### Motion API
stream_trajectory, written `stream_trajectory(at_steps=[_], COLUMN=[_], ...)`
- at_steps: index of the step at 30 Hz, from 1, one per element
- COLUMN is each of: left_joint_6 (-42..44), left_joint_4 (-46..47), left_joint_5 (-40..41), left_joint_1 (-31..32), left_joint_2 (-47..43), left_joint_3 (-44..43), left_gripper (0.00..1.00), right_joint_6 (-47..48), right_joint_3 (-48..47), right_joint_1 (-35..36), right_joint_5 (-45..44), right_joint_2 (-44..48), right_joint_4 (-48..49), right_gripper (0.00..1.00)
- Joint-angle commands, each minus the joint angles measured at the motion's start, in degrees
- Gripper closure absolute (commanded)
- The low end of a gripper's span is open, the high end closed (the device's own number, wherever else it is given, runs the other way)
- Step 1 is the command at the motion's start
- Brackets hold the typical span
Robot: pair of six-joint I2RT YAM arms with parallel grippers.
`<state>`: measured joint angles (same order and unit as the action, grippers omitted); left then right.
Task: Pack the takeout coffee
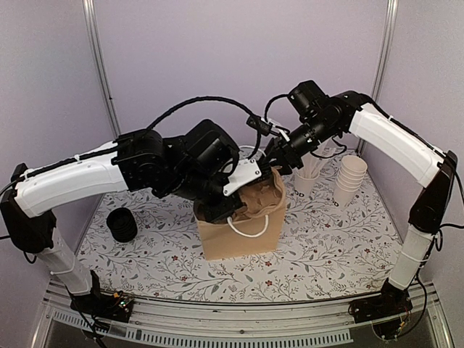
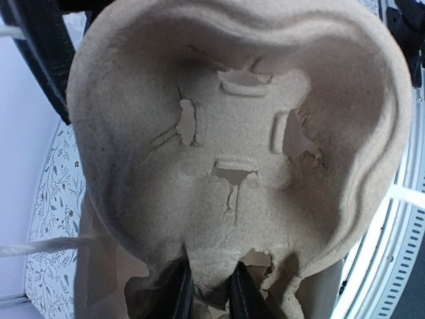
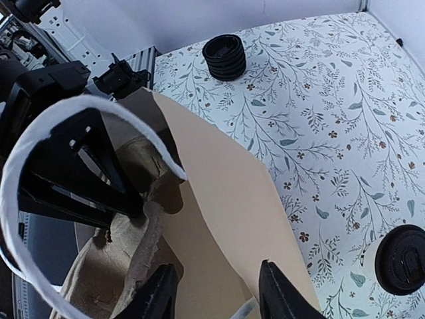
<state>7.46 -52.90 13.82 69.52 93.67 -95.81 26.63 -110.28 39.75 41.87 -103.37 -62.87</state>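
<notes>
A brown paper bag (image 1: 239, 235) stands open mid-table. A moulded pulp cup carrier (image 1: 264, 196) sits tilted in its mouth, and its empty cup wells fill the left wrist view (image 2: 232, 133). My left gripper (image 1: 233, 205) (image 2: 211, 292) is part open around the carrier's near edge. My right gripper (image 1: 279, 158) (image 3: 219, 296) is open at the bag's far rim, with the bag wall (image 3: 226, 199) running between its fingers. A round black lid (image 3: 402, 259) shows from above on the table past the bag; I cannot see what is under it. No lidded cup shows in the top view.
A stack of black lids (image 1: 122, 225) (image 3: 224, 56) stands left of the bag. Right of it are a white cup of straws (image 1: 304, 180) and nested lidless white cups (image 1: 350, 177). The bag's white cord handle (image 3: 40, 166) loops close to the right camera.
</notes>
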Motion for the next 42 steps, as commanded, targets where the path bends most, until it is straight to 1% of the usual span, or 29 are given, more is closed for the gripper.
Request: stream_trajectory(at_steps=[1,2,5,13,16,20,28,30,37,42], left_joint_6=[-0.3,-0.3,-0.5,-0.9,-1.1,-1.1,-1.3,-1.1,-0.4,-1.3], left_joint_4=[-2.9,-3.0,-3.8,-5.0,-5.0,-5.2,-5.0,-4.6,-4.0,-5.1], left_joint_5=[0.2,0.3,-0.1,-1.1,-1.1,0.0,-0.3,-0.3,0.6,2.9], left_joint_1=[0.6,0.7,0.5,0.5,0.5,0.4,0.4,0.4,0.4,0.2], left_joint_2=[-0.8,-0.9,-1.0,0.1,0.4,0.4,0.4,0.3,0.4,0.3], left_joint_3=[-1.3,-1.2,-0.9,-0.7,-1.4,-1.7,-1.8,-1.8,-2.0,-1.4], left_gripper=[0.81,0.81,0.81,0.81,0.81,0.81,0.82,0.82,0.82,0.83], right_joint_6=[0.4,0.9,1.4,3.1,3.2,2.4,0.7,-0.2,-3.0,-3.9], right_joint_3=[0.2,0.8,2.8,2.9,3.0,1.8,-1.8,-2.3,-1.6,-0.4], right_joint_1=[0.2,0.2,0.2,0.2,0.2,0.3,0.4,0.5,2.5,2.5], right_joint_5=[-7.1,-8.2,-11.8,-14.5,-14.3,-11.9,-4.0,-3.2,-9.1,-13.4], right_joint_2=[2.9,3.1,4.6,8.2,8.1,5.5,1.5,0.7,-2.7,-2.4], right_joint_4=[-2.9,-3.3,-3.4,-3.6,-3.8,-4.8,-5.7,-5.2,-2.8,-2.2], right_gripper=[0.51,0.47,0.41,0.3,0.29,0.28,0.27,0.26,0.25,0.25])
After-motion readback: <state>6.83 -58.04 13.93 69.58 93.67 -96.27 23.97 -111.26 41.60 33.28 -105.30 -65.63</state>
